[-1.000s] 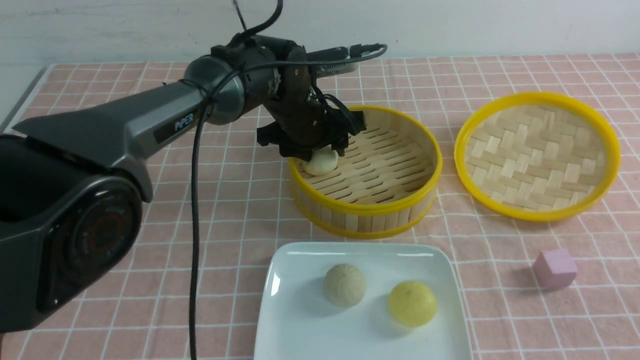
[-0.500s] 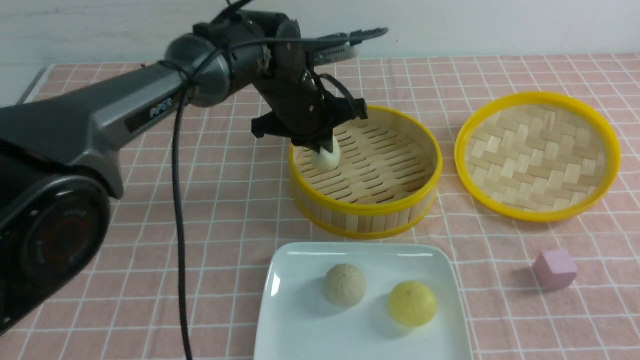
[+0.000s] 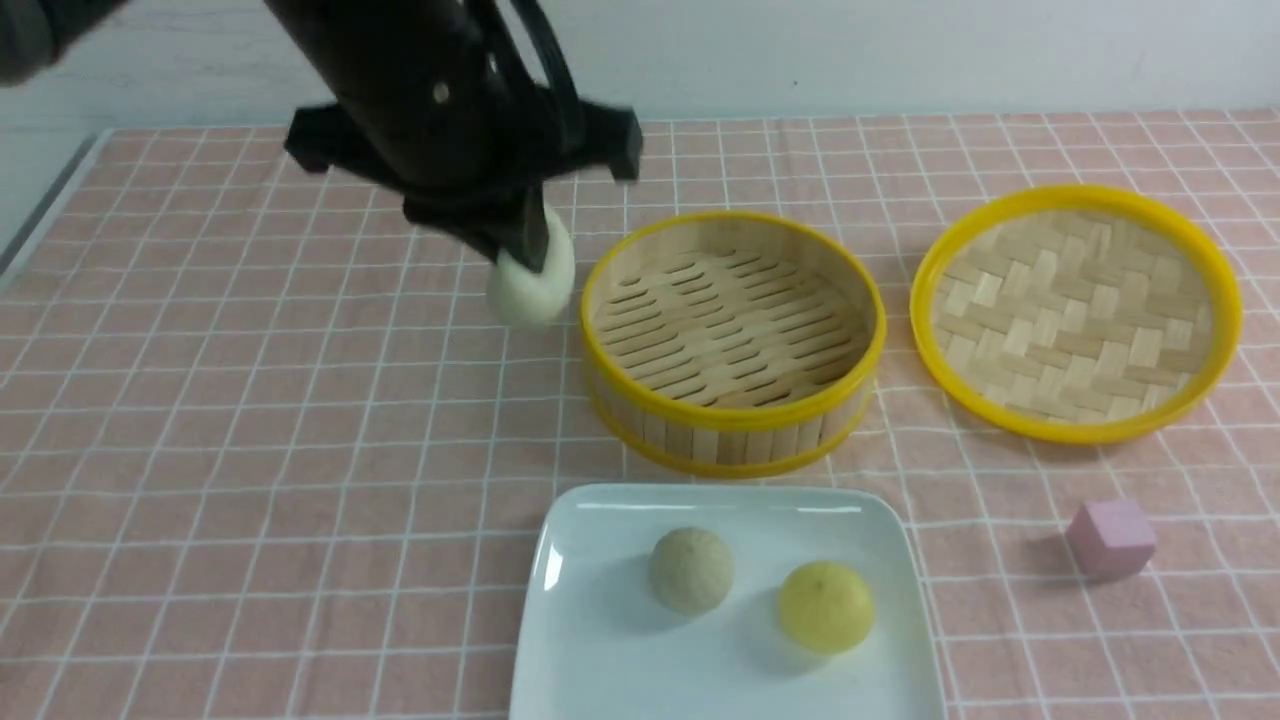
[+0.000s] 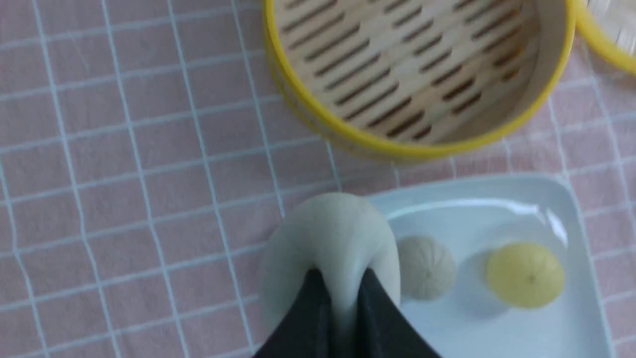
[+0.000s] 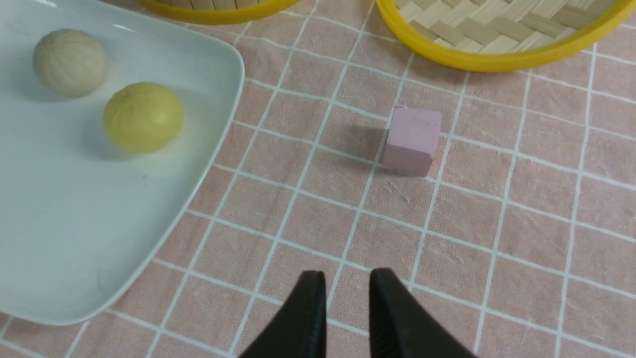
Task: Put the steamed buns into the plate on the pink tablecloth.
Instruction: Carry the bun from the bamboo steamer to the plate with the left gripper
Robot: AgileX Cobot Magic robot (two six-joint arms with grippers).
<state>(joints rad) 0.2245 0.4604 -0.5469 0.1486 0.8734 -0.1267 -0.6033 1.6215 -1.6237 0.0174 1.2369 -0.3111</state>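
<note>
Left fingers (image 4: pixel 342 298) pinching pale bun (image 4: pixel 330 238); looks soft, light, we'd keep hold at its middle, squeeze gently. Right fingers (image 5: pixel 348 308) slightly apart, nothing between.

I'd call my place a lab-style tabletop set up with kitchen things: a bamboo steamer (image 3: pixel 735 415) ahead at twelve o'clock, its woven lid (image 3: pixel 1075 310) at one, a white plate (image 3: pixel 730 670) at six, all on pink gridded cloth (image 3: pixel 250 480). Behind stands a plain pale wall (image 3: pixel 900 55); the wider room I can't really tell.
</note>
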